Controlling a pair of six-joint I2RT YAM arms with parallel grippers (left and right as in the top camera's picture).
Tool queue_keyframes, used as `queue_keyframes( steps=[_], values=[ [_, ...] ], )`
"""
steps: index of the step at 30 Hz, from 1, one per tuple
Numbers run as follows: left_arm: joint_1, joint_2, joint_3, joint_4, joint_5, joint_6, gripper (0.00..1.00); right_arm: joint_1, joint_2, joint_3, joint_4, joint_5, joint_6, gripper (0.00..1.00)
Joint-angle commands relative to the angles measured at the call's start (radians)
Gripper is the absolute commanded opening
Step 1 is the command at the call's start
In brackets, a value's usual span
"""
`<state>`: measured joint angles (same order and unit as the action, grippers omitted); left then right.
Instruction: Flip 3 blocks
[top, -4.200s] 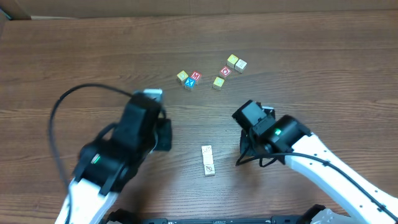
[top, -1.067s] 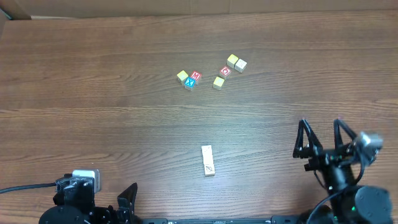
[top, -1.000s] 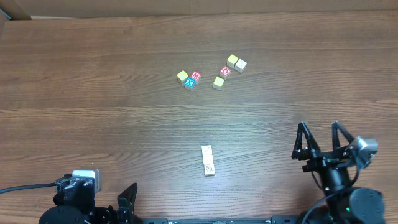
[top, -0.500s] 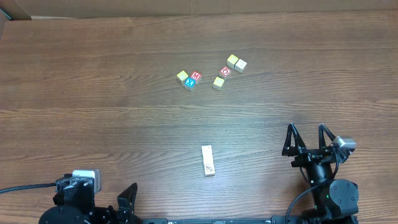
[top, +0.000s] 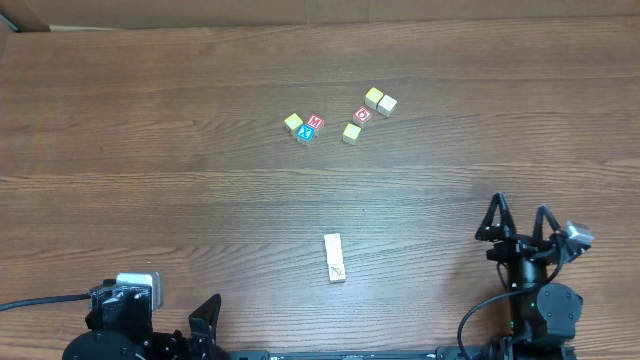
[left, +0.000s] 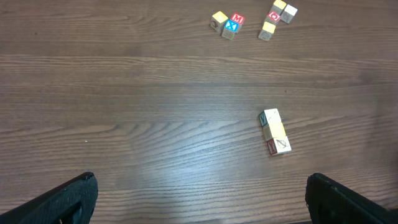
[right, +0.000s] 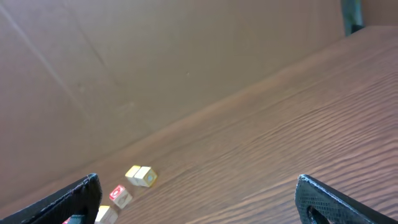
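— Both my jaws are spread wide with nothing between them: left gripper (left: 199, 180) and right gripper (top: 520, 208) alike.

— What has changed?

— Starting big: the table (top: 150, 120) is as it was, but my arms are not. A few seconds ago both reached out over the middle, one on either side of the blocks. Now both are pulled back to the near edge. The left sits high at its corner. The right points level and forward at the near right, and it has shifted about there over the last second.

— And the smaller things?

— The loose cubes (top: 352, 132) at the far middle keep the same scatter. The blocks (top: 335, 258) lie in a short row of three, touching end to end, near the middle front and well apart from both grippers. That row has not moved since my arms were beside it.

— Meaning?

— I judge the flipping is either done or I am resetting. The faces alone do not tell me whether all three are turned. Only the nearest shows a small dark drawing on its pale top.
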<state>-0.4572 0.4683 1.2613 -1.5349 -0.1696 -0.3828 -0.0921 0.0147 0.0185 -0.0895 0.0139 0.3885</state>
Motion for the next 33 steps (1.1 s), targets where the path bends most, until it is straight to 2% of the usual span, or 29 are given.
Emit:
queue_keyframes(
  steps=[1, 16, 33],
  values=[
    [0.005, -0.008, 0.008, 0.001, -0.014, 0.013, 1.00, 0.006, -0.012, -0.011, 0.007, -0.019, -0.055, 1.00],
    [0.005, -0.008, 0.008, 0.001, -0.014, 0.013, 1.00, 0.026, -0.012, -0.011, 0.006, -0.034, -0.341, 1.00],
    [0.005, -0.008, 0.008, 0.001, -0.014, 0.013, 1.00, 0.026, -0.012, -0.011, 0.007, -0.034, -0.333, 1.00]
  ],
)
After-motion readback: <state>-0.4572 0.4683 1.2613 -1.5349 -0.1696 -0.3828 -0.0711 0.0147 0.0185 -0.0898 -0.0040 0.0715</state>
